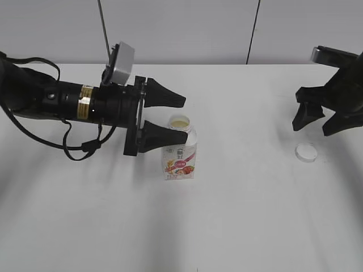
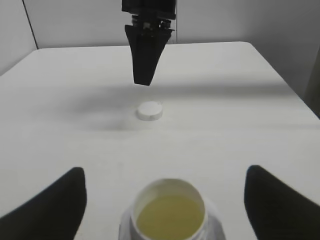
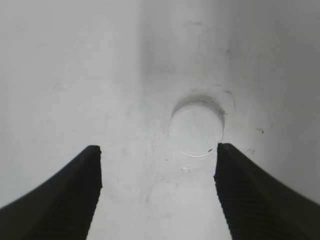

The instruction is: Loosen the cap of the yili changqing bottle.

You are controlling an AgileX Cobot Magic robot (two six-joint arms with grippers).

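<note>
White plastic all over this one, and by the looks of it the job is pretty much finished. The small round white plastic screw cap (image 1: 307,152) isn't on the bottle at all: it lies flat on the white tabletop (image 1: 238,226), well apart from the small squarish white plastic drink bottle with the red and pink fruit label (image 1: 181,153). That bottle stands upright near the middle of the table, its wide neck open, pale yellowish drink visible inside from the left wrist view.

The left gripper (image 1: 170,118) has its black jaws spread wide on either side of the bottle's neck, not clamped on it; whether the nearer jaw brushes the shoulder is hard to tell. The right gripper (image 1: 320,120) hangs just above the cap, jaws also apart and holding nothing. In the right wrist view the cap sits on the table ahead of the fingertips (image 3: 90,172), untouched.

So loosening looks more than done, since the cap is fully off. Probably nothing left except the arms backing away.
</note>
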